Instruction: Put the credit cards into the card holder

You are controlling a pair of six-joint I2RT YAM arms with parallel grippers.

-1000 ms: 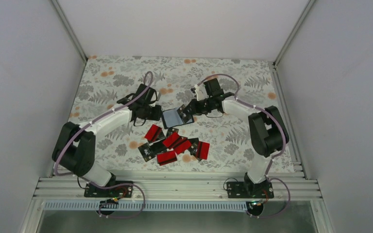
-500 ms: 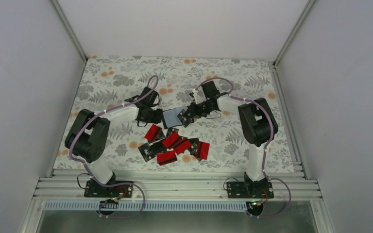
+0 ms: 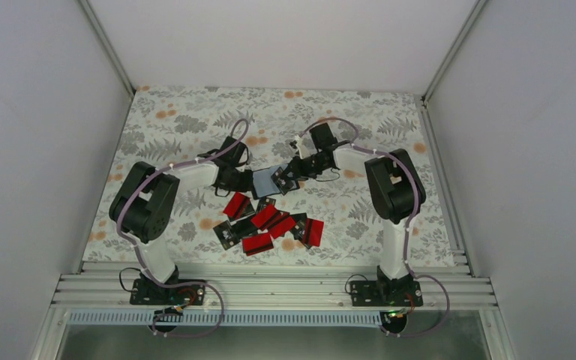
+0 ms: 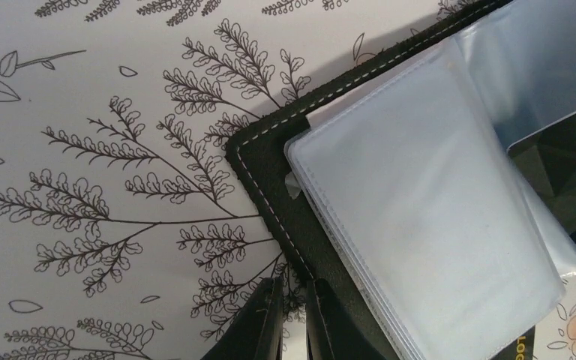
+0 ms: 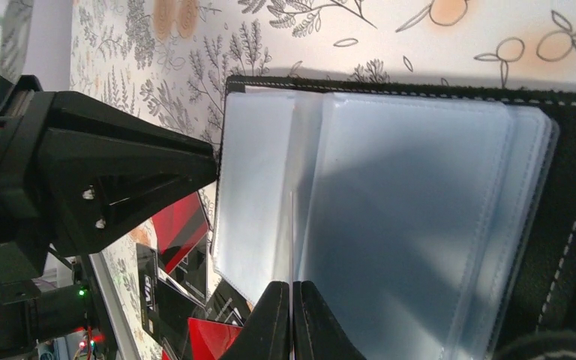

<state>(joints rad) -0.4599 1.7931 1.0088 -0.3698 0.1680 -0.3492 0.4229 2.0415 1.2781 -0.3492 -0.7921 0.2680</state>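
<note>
The card holder [image 3: 264,181] is lying open on the floral tablecloth [image 3: 172,124], roughly mid-table. Its blue-grey inside faces up and an arm comes in from each side.

The left gripper [image 4: 294,319] sits at the holder's left edge. From its wrist cam the jaws are pinched nearly together right on the stitched black cover [image 4: 274,187], so it looks like it's got the cover's edge clamped.

The right gripper [image 5: 291,319] comes in from the right and is squeezed tight on a black credit card. You can see that card edge-on as a thin line running straight into its fingertips, standing up over the clear sleeves.

The other credit cards [image 3: 268,223] are in a messy heap just on the near side of the holder. Red ones and black ones overlap, and the heap isn't touching either claw. Can't tell from these views whether any sleeve has a card in it.
</note>
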